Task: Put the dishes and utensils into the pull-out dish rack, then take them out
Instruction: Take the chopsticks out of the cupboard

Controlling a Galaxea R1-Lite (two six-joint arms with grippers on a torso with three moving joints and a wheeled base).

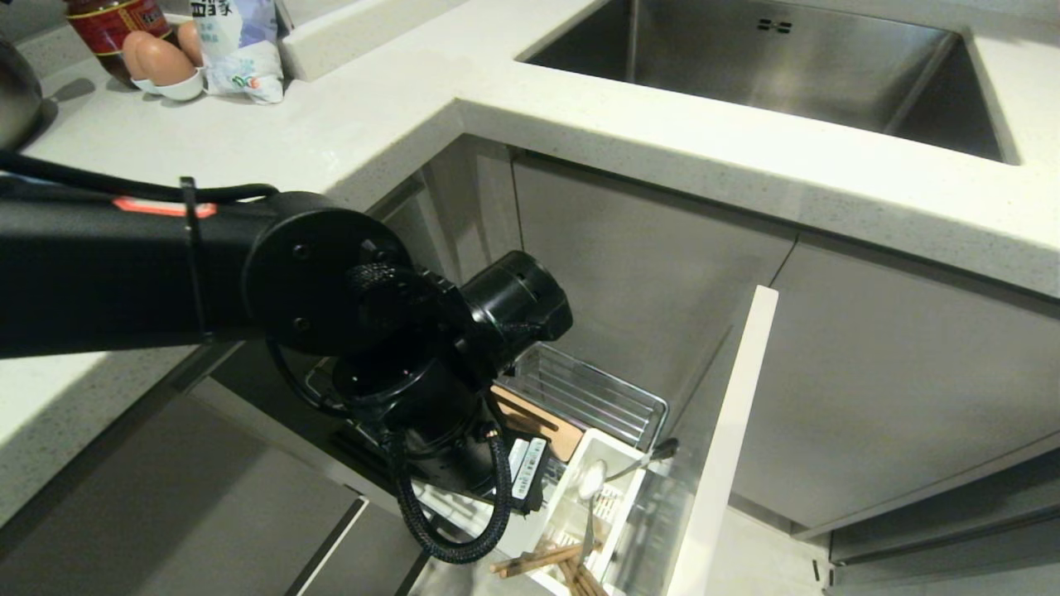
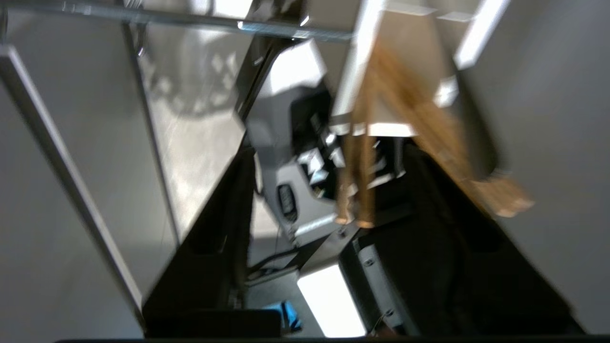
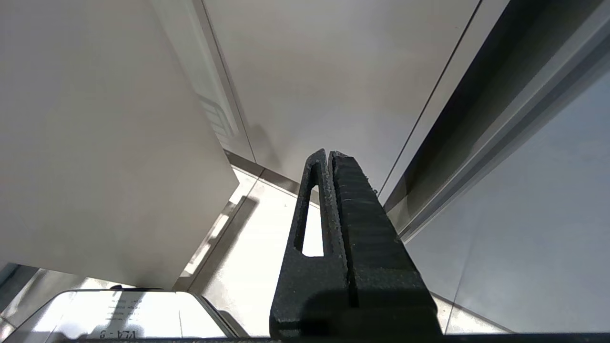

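The pull-out dish rack [image 1: 592, 393] stands open below the counter, with its flat pale front panel [image 1: 720, 447] on the right. The utensils lie in its white caddy [image 1: 617, 463]: a silver spoon [image 1: 591, 480] and light-brown wooden chopsticks [image 1: 538, 561] at the near end. My left arm [image 1: 331, 273] reaches down over the rack and hides the gripper in the head view. In the left wrist view the left gripper [image 2: 329, 148] is open. Its dark fingers [image 2: 214, 247] stand wide on either side of the chopsticks [image 2: 355, 181] without touching them. The dishes are out of view. My right gripper [image 3: 330, 155] is shut and empty, low beside the cabinet fronts.
A steel sink [image 1: 778, 58] is set in the pale counter [image 1: 414, 99] above the rack. Eggs in a small holder [image 1: 161, 62], a dark bottle [image 1: 112, 21] and a printed bag [image 1: 240, 45] stand at the counter's far left. Grey cabinet doors [image 1: 894, 389] flank the open rack.
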